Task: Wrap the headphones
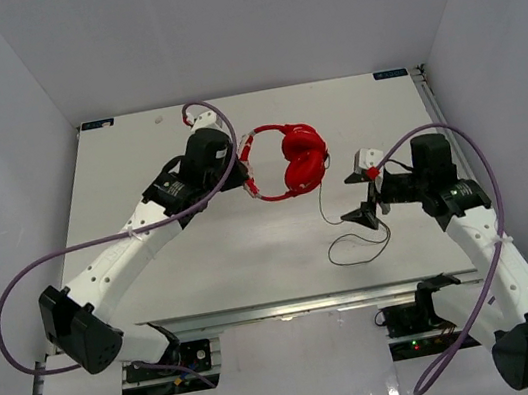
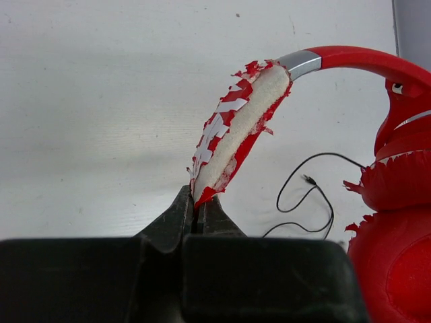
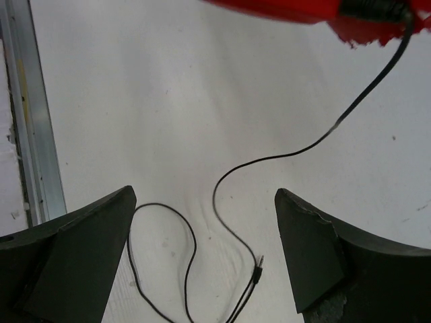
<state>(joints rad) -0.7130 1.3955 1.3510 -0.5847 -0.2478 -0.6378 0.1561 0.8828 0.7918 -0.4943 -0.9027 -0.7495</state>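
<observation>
The red headphones (image 1: 296,159) hang above the table's back centre, earcups (image 2: 394,256) side by side. Their worn red-and-white headband (image 2: 236,128) arcs to the left. My left gripper (image 2: 199,202) is shut on the middle of that headband padding, and in the top view the left gripper (image 1: 240,173) sits at the band's left side. The thin black cable (image 1: 327,209) runs from the earcups down to a loose loop. My right gripper (image 3: 205,195) hangs open above the cable (image 3: 222,175), and its plug (image 3: 259,269) lies between the fingers. In the top view the right gripper (image 1: 365,191) is right of the earcups.
Thick purple robot cables (image 1: 16,290) loop off both arms. A metal rail (image 3: 27,121) runs along the table's right edge. White walls (image 1: 12,87) close in the table on three sides. The front edge (image 1: 292,304) lies just before the arm bases.
</observation>
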